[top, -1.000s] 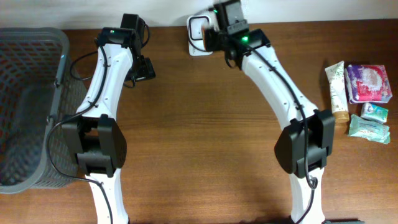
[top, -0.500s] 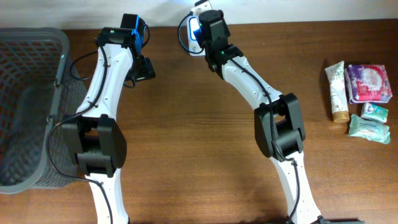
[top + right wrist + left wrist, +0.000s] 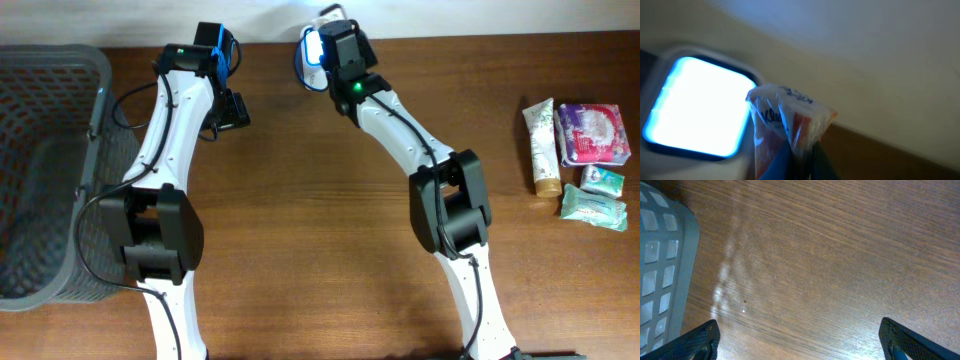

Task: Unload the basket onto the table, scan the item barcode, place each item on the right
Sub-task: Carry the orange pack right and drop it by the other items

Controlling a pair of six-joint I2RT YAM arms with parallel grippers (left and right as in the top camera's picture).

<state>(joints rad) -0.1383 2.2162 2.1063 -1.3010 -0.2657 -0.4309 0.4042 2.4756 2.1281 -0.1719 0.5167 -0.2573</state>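
Your R gripper [image 3: 797, 165] pinches a crinkly white-orange plastic packet [image 3: 790, 117], blue print blurred, maybe "Kle", just beside the glowing blue scanner window [image 3: 697, 107]. L gripper [image 3: 802, 341] gapes wide above brown wooden table [image 3: 815, 255].

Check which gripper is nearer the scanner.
Right. The right gripper holds a packet at the lit scanner; the left gripper hangs open farther off, by the basket.

Even light overhead — wrist views soft
The scanner [image 3: 695, 107] glows blown-out blue and blurred — pale glare streaks the tabletop [image 3: 840, 255].
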